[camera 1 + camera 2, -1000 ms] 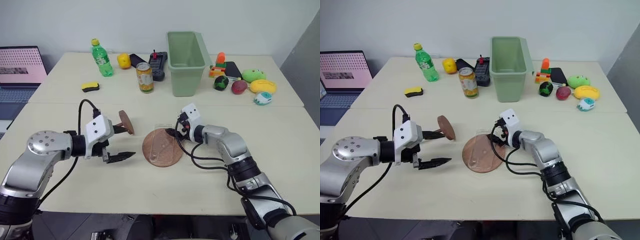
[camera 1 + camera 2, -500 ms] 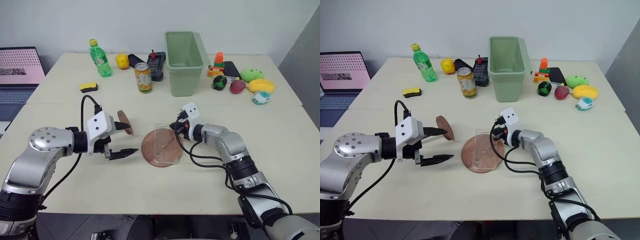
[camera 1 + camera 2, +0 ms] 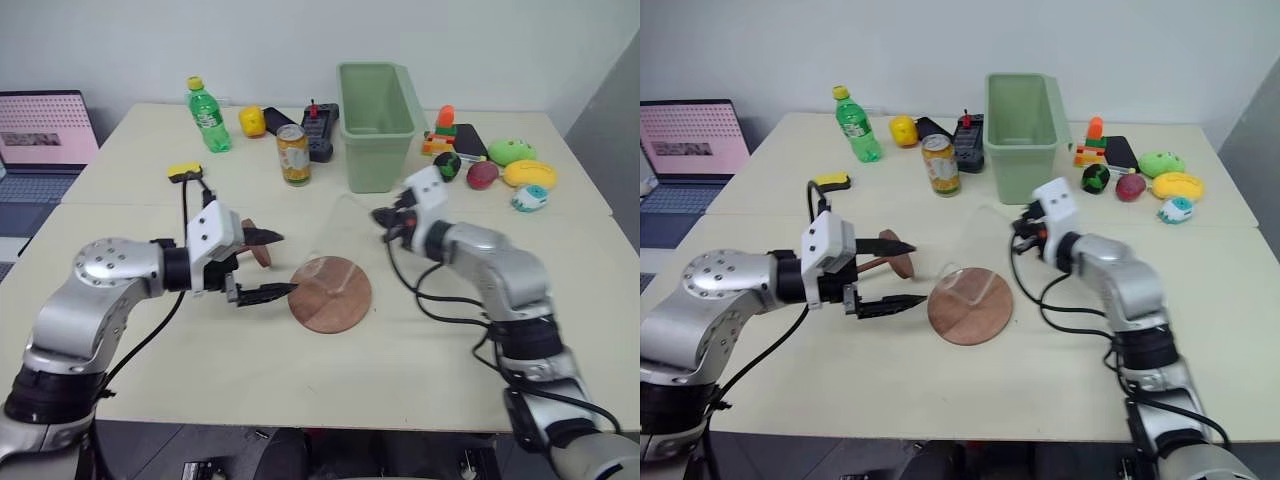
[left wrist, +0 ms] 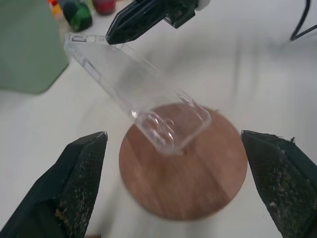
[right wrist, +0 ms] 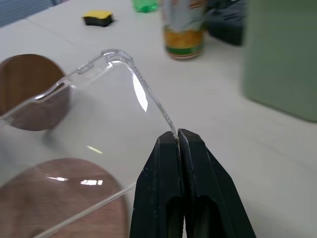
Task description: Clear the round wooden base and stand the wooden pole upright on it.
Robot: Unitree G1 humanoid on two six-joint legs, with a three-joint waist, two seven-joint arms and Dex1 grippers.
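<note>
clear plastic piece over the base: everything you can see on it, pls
The clear plastic piece is a thin, see-through rectangular shell with a raised rim, rounded corners and small cut-outs near one end, like a phone case. The right gripper is shut on one edge and holds it tilted. The pinched end is high. The low end hangs over the round wooden base; whether it touches it can't be told. The left gripper is open beside the base, clear of it.

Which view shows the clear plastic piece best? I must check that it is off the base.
The left wrist view: the clear plastic piece hangs tilted from the right gripper, low end over the round wooden base. Right wrist shows the pinched edge; eye views, faint outlines.
</note>
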